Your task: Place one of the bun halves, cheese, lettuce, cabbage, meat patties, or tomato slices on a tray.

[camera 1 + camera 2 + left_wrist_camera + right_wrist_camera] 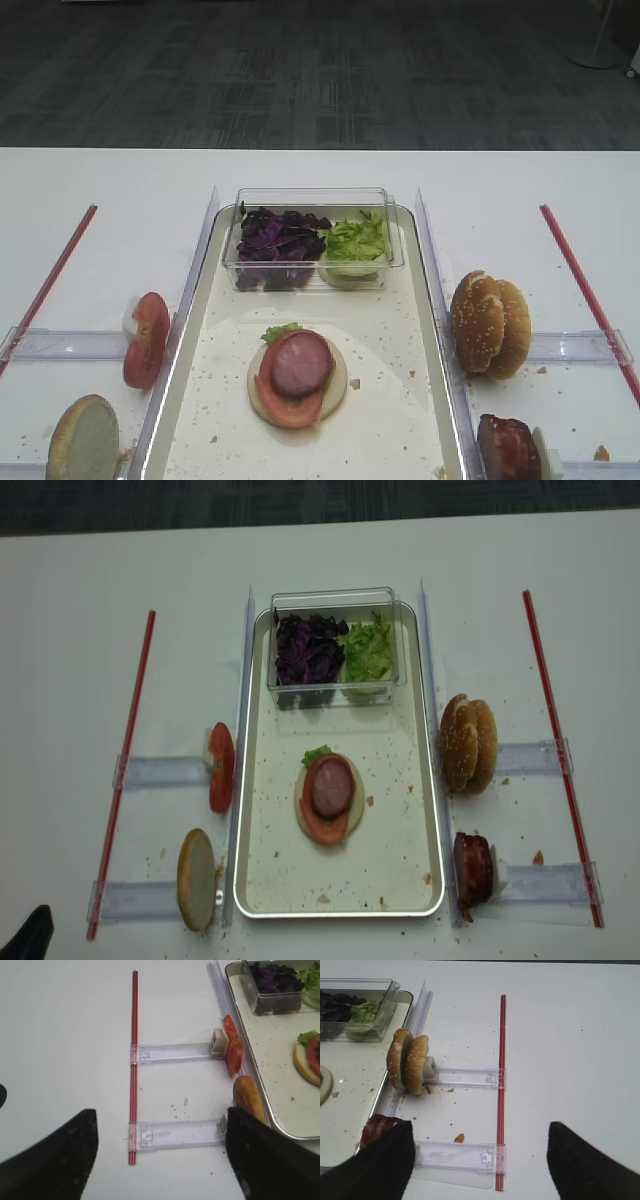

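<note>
On the cream tray [262, 880] a flat pale bun half [302, 808] carried lettuce [316, 753], a tomato slice [318, 826] and a meat patty [331, 786]. Two sesame bun halves [409, 1062] stood on edge ahead of the right jaws, dark patties [376, 1128] beside the left-hand one. Upright tomato slices [232, 1043] stood ahead of the left jaws.

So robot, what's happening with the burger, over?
Both hands open, empty, off the tray. Stack has bun, lettuce, tomato, patty on top. Sesame buns waiting right. Nothing blocking.
</note>
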`<move>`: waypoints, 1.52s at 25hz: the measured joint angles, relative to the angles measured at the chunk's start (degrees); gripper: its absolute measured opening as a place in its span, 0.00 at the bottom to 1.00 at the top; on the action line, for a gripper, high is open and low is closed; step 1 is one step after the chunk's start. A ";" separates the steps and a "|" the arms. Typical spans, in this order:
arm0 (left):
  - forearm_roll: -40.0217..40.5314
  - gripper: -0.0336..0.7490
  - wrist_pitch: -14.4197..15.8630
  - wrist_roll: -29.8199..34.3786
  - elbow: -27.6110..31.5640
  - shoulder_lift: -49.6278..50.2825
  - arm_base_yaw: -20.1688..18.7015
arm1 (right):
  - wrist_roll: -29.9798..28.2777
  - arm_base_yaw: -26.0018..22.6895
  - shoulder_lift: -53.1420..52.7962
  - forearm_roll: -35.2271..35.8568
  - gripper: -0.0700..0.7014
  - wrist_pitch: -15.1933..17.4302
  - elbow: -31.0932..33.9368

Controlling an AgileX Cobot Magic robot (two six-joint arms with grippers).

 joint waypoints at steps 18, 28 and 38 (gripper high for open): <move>0.00 0.67 0.00 0.00 0.00 0.00 0.00 | 0.00 0.00 0.00 0.00 0.83 0.00 0.00; 0.00 0.67 0.00 0.00 0.00 0.00 0.00 | 0.00 0.00 0.00 0.00 0.83 0.00 0.00; 0.00 0.67 0.00 0.00 0.00 0.00 0.00 | 0.00 0.00 0.00 0.00 0.83 0.00 0.00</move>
